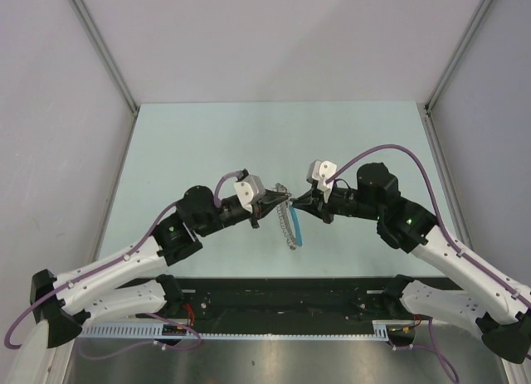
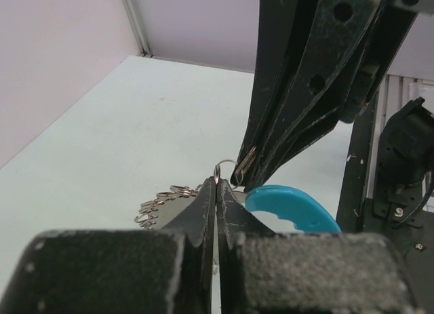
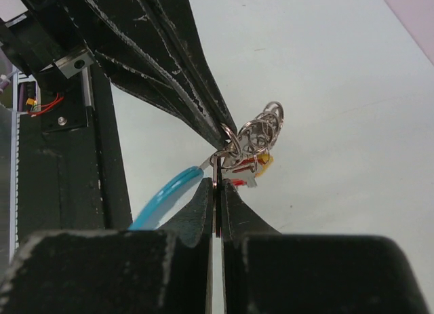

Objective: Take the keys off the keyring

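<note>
My two grippers meet tip to tip above the middle of the table. My left gripper [image 1: 278,203] [image 2: 218,182] is shut on the thin wire keyring [image 2: 224,166]. My right gripper [image 1: 297,204] [image 3: 217,183] is shut on a thin flat metal piece, seemingly one of the keys [image 3: 249,166], right beside the left fingers [image 3: 169,70]. A bunch of small linked rings [image 3: 262,131] [image 2: 161,200] hangs from the same spot. The bright blue strap [image 1: 296,228] [image 2: 293,205] [image 3: 163,199] dangles below, between the grippers. The bunch is held off the table.
The pale green table [image 1: 207,143] is walled by grey panels on the left, right and back. A black frame rail [image 1: 282,293] runs along the near edge between the arm bases. A purple cable [image 1: 390,152] loops over the right arm.
</note>
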`<state>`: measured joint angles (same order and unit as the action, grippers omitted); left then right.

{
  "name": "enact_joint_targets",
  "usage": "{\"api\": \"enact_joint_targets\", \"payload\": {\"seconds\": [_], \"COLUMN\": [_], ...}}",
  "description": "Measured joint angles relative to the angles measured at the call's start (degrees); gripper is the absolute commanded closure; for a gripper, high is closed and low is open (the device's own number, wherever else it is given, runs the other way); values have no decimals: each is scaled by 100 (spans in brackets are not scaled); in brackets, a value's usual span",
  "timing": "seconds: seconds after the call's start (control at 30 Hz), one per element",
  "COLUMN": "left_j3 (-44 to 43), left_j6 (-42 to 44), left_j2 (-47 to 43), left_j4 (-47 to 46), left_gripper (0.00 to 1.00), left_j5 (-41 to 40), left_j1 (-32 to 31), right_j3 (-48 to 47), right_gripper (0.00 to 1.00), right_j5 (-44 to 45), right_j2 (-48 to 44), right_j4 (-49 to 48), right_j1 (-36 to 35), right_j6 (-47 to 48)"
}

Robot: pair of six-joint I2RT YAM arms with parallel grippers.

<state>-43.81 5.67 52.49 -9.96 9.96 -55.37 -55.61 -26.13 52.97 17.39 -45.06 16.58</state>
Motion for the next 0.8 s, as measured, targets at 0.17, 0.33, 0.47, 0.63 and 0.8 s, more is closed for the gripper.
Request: {"api": "enact_joint_targets", "payload": {"seconds": [0.17,0.33,0.47,0.63,0.8], "left_j3": [90,184,238,295,501], "left_j6": [-31,-33,-83,-179,-343], "left_j2": [-90,-195,-203,-225,-354], "left_j4": [-179,-297,-437,-623,-968], "left_gripper": [100,100,100,100,99], "left_j5": [103,229,380,577,785], "left_j1": [2,2,2,7,107], "right_j3": [68,225,348,466,516], "right_gripper": [100,100,100,100,100], "right_j5": [87,236,278,271,208], "right_j2": [-7,-98,-227,-308,-332], "right_j4": [31,-2,-105,-275,-417], "right_j1": [-66,-74,-74,-120,-221], "right_j6": [11,11,9,-9,-13]}}
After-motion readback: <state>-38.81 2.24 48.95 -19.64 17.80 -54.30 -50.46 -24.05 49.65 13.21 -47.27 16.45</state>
